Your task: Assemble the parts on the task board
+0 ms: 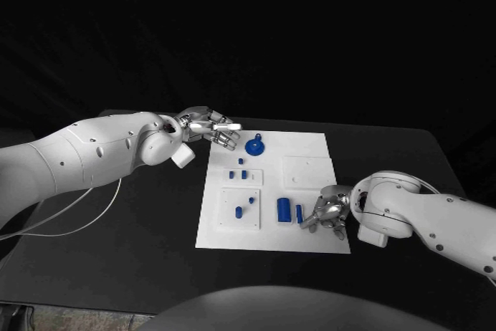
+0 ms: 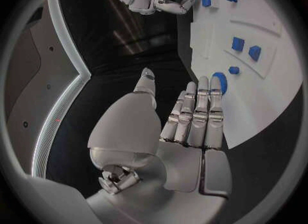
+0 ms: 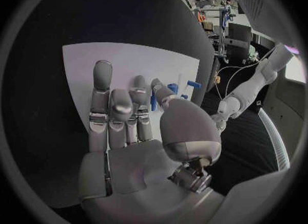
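**Small stiff parts, both hands at the board's edges**

Nearest the robot, the right hand (image 1: 329, 210) hovers at the near right part of the task board (image 1: 310, 148), its fingers (image 3: 102, 98) loosely spread and holding nothing, just beside two upright blue pegs (image 1: 283, 208). These look like hard, light plastic: rigid enough to pinch firmly, but smooth and narrow, so likely to twist or slip; a pinch across the sides near mid-height seems safest.

Left of them a raised white block (image 1: 240, 209) carries small blue pieces (image 1: 239, 211), and further back a smaller block (image 1: 236, 175) holds two more. These are tiny and would need a fingertip pinch.

At the far edge, the left hand (image 1: 212, 127) hovers with fingers (image 2: 192, 113) extended side by side, empty, just beside a blue ring-shaped part (image 1: 254, 145). Its rim looks the natural place to grip.

The board lies flat on the black tabletop (image 1: 145, 252).
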